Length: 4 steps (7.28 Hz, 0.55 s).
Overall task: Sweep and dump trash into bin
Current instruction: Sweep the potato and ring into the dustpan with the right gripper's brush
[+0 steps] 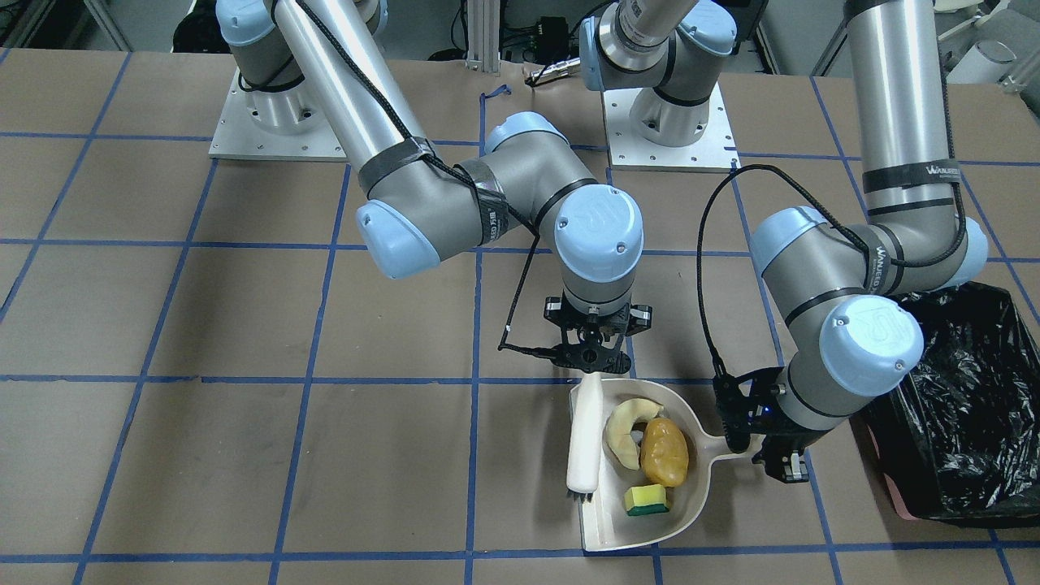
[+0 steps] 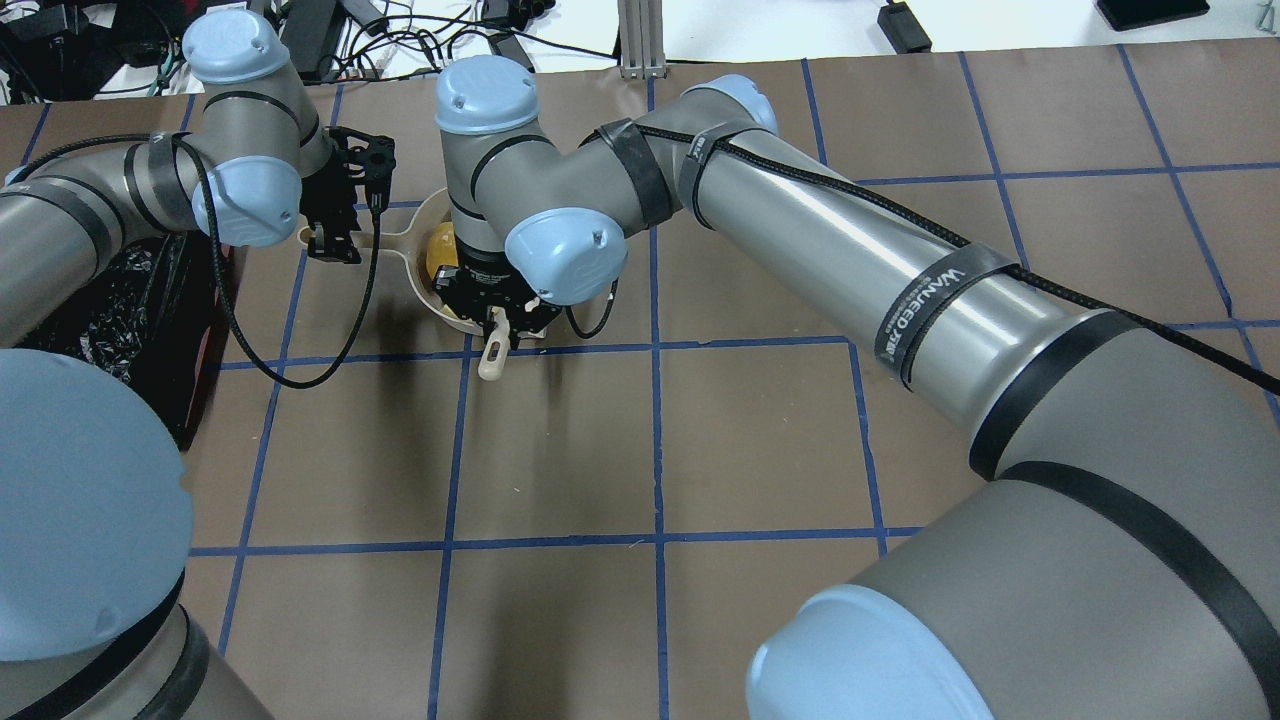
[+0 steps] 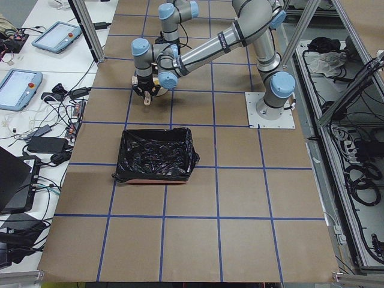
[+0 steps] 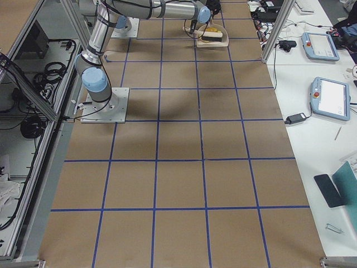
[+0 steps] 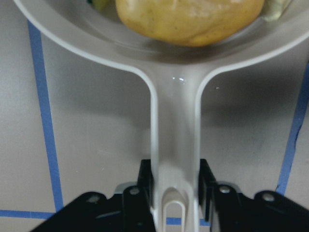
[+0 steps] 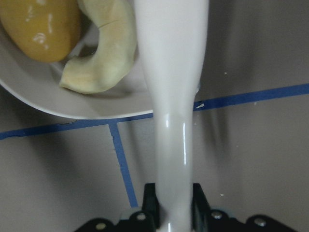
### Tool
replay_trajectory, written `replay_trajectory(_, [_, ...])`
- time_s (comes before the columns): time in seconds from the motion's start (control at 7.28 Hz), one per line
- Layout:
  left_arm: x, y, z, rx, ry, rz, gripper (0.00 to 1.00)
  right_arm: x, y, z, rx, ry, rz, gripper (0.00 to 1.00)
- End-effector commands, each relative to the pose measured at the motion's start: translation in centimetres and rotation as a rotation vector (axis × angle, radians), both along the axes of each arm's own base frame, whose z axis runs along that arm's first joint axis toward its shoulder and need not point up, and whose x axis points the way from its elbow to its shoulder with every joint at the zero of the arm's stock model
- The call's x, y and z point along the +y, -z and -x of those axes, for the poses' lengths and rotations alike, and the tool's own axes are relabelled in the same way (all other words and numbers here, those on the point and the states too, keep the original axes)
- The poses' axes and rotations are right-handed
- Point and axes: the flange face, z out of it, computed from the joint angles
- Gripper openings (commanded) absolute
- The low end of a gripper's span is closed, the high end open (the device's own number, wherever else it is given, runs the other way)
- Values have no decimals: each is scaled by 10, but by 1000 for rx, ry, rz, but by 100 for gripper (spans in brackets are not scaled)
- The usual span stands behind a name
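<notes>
A cream dustpan (image 1: 630, 532) lies on the table and holds all three trash pieces: a pale fruit slice (image 1: 622, 432), a golden-brown potato lump (image 1: 665, 452) and a yellow-and-green sponge (image 1: 647, 499). My left gripper (image 1: 756, 449) is shut on the dustpan's handle (image 5: 176, 145). My right gripper (image 1: 595, 363) is shut on the white brush (image 1: 585, 435), which lies along the pan's side with its bristles down. The bin (image 1: 971, 406), a pinkish box with a black bag, stands just beyond my left arm. The potato (image 5: 188, 19) and the slice (image 6: 104, 63) show in the wrist views.
The table is brown paper with a grid of blue tape (image 1: 309, 378). The two arm bases (image 1: 276, 114) stand at the back. In the overhead view the bin (image 2: 130, 300) is at the left edge, beside the left arm. Tablets and cables lie on side tables off the work surface.
</notes>
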Motion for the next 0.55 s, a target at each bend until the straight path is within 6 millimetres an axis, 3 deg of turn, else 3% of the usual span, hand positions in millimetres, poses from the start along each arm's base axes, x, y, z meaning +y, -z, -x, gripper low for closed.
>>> replay_trajectory(0.0, [-1,-12,-6,15,-6,19,21,-19,-44,68,55,-34,-14,0])
replay_trajectory(0.27, [-1,-14,-9,59,-17,26,20,-44,-91,192,55,-23,-8,0])
replay_trajectory(0.41, [-1,-15,-19,86,-36,30,20,-52,-93,260,84,-55,2,0])
